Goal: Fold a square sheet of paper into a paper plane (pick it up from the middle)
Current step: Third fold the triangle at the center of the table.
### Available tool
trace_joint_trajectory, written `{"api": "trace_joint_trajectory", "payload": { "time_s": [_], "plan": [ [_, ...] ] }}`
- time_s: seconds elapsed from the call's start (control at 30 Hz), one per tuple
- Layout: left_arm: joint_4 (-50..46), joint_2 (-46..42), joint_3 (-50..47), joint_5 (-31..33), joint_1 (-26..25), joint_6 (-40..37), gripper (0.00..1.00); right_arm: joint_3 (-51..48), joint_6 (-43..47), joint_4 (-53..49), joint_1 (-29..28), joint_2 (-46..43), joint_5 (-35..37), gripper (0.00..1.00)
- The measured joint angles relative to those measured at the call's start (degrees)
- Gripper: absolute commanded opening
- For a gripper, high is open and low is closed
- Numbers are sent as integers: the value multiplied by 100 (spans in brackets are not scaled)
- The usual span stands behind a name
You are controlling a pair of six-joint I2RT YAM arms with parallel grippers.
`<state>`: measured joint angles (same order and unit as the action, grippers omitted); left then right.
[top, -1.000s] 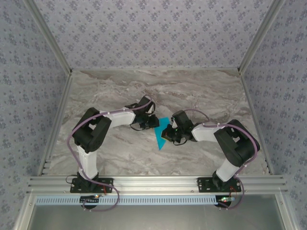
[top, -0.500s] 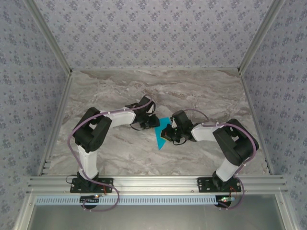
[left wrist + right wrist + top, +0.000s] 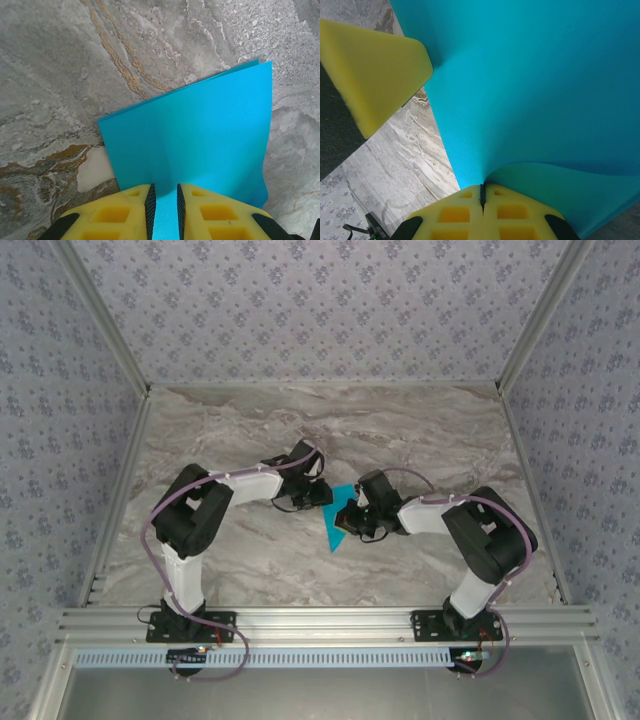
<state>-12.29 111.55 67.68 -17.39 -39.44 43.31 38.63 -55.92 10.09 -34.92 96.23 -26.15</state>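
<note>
The square sheet of paper (image 3: 337, 527) is bright cyan and folded, lying on the marble table between my two grippers. In the left wrist view the sheet of paper (image 3: 200, 130) shows two layers at its far edge. My left gripper (image 3: 164, 189) stands over its near edge, open by a narrow gap through which the paper shows. My right gripper (image 3: 482, 187) is shut on an edge of the paper (image 3: 530, 85), which curls up out of its jaws. From above, the left gripper (image 3: 322, 496) and the right gripper (image 3: 350, 522) meet at the sheet. One left finger (image 3: 375, 70) touches the paper's side.
The marble table (image 3: 420, 430) stretches open behind and to both sides of the grippers. Aluminium frame rails (image 3: 320, 620) run along its near edge and sides. Patterned walls close in the space.
</note>
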Motion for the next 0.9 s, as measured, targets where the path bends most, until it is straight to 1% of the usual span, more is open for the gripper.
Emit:
{"api": "trace_joint_trajectory", "payload": {
  "time_s": [0.23,0.43,0.5,0.6,0.8,0.9],
  "plan": [
    [-2,0,0,2,0,0,23,13,2,4,0,22,-4,7],
    [-39,-7,24,9,0,9,27,33,4,24,0,66,-20,10],
    [-107,-46,31,55,11,26,29,33,22,31,0,74,-20,13],
    [-341,-177,31,186,70,72,32,55,28,52,-2,96,-31,22],
    [-538,-782,-184,487,455,227,36,146,28,114,-39,96,-96,42],
    [-577,-1108,-409,623,645,313,38,181,22,136,-50,90,-109,46]
  ]
}}
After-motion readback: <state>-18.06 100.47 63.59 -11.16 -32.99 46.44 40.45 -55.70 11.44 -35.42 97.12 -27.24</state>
